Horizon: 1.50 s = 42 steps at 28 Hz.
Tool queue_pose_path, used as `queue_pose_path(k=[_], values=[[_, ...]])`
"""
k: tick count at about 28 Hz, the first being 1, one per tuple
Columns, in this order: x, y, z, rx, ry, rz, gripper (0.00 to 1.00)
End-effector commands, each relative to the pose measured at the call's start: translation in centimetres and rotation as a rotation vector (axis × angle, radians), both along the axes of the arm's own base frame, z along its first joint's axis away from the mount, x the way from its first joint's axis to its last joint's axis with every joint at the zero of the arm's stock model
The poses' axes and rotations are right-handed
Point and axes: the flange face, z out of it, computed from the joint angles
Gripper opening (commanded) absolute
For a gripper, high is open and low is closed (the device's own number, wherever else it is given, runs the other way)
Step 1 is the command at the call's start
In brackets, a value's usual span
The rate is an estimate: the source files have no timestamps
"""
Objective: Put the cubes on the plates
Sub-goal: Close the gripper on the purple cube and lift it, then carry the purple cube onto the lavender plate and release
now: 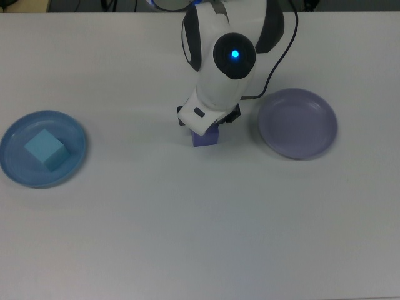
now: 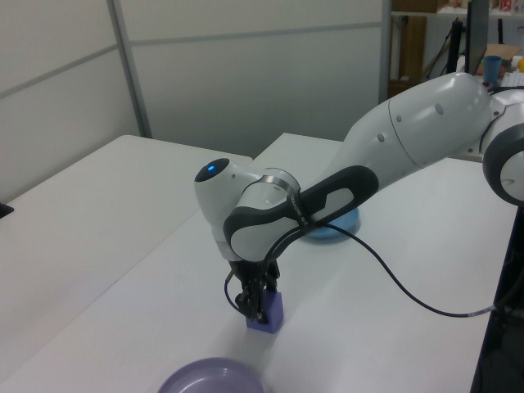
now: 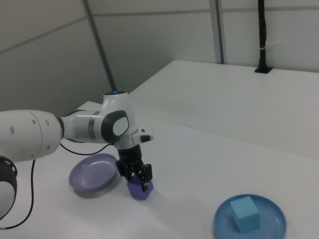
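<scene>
Looking down in the top view, the gripper [image 1: 206, 128] sits directly over the purple cube [image 1: 205, 138], whose front face shows just below the wrist. The lavender plate [image 1: 298, 123] lies empty, near the cube on the top view's right. Far off on the top view's left, the cyan cube [image 1: 44, 149] already rests inside the blue plate [image 1: 42, 149], so 1 of the 2 cubes looks done.

In the left view, the gripper [image 2: 257, 307] is down at cube height, its fingers [image 2: 253, 301] straddling the purple cube [image 2: 268, 313], which sits on the white table [image 2: 115, 270]. I cannot tell whether the fingers are pressing on the cube's sides or just beside them. The lavender plate's [image 2: 210, 377] rim shows at the bottom edge, and the blue plate [image 2: 334, 224] peeks out behind the arm.

In the right view, the fingers [image 3: 135, 175] reach down over the top of the purple cube [image 3: 140, 189], with the lavender plate [image 3: 93, 175] just beyond it and the cyan cube [image 3: 245, 213] on the blue plate [image 3: 250, 219] well apart.

The step in hand appears to be grasping this cube. To do it well, the fingers should close squarely on opposite flat faces, centred, then lift straight up before crossing the plate's raised rim.
</scene>
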Motion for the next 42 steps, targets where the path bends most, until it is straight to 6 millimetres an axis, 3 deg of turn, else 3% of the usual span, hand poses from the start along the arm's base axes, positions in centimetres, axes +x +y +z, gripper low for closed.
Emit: queue_pose_path(k=[1, 5, 10, 11, 17, 23, 25, 27, 28, 31, 32, 38, 42], values=[[-0.4, 0.7, 1.3, -0.022, -0.04, -0.02, 0.35], [-1.7, 3.8, 4.8, -0.018, -0.073, 0.001, 0.35], [-3.3, 7.2, 7.9, -0.011, -0.096, 0.022, 0.35], [-3.9, 8.9, 8.2, -0.009, -0.102, 0.034, 0.35], [-6.3, 16.3, 6.7, -0.028, -0.132, 0.061, 0.35], [-7.1, 20.6, 5.3, -0.052, -0.22, 0.037, 0.36], [-7.0, 21.4, 4.6, -0.052, -0.258, 0.024, 0.37], [-6.8, 21.8, 3.9, -0.063, -0.285, 0.006, 0.44], [-6.7, 21.8, 3.5, -0.078, -0.301, -0.006, 0.59], [-6.7, 21.9, 3.4, -0.087, -0.311, -0.008, 0.84], [-6.8, 22.0, 3.4, -0.088, -0.31, -0.008, 0.99], [-7.1, 22.0, 4.3, -0.079, -0.307, -0.022, 1.0], [-8.0, 21.9, 7.1, -0.085, -0.311, -0.07, 1.0]])
